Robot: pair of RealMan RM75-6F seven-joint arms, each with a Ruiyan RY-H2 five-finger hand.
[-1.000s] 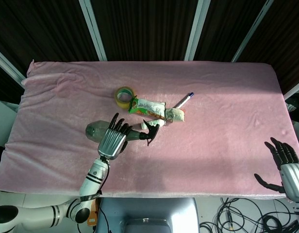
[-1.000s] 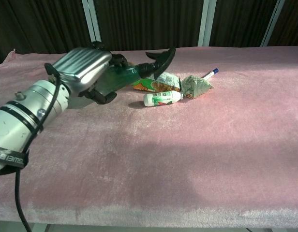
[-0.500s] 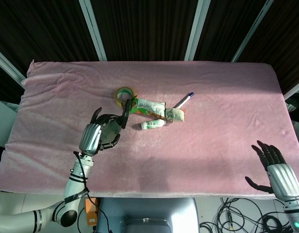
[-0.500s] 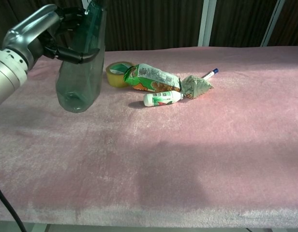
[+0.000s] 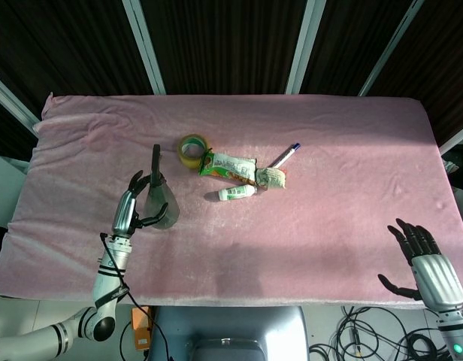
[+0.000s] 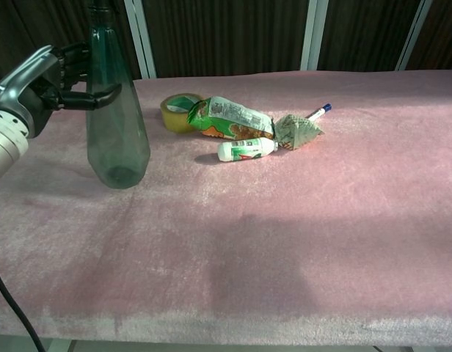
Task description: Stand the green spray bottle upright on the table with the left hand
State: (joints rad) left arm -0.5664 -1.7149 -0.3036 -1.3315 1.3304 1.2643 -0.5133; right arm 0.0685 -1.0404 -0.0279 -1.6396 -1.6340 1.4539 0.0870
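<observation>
One thing matters here, the green spray bottle [image 5: 160, 207]: in the head view it is near the table's [image 5: 344, 135] left side, at about 7 o'clock from the tape roll [image 5: 192, 147], with the left hand [image 5: 131, 213] curled around its body from the left. It looks like thin, see-through plastic and seems empty, so I judge it light, a little slippery and easy to tip. The right hand [image 5: 425, 259] holds nothing, fingers spread, at the near right edge. In the chest view the bottle [image 6: 113, 125] is upright, its wide base above the pink cloth, and the left hand's [image 6: 42, 82] fingers wrap the narrower upper body; a lower hold would be steadier, I think. The snack bag [image 6: 230, 117] and small bottle [image 6: 246, 149] lie well apart at 3 o'clock, so open room lies to the front and the left.
</observation>
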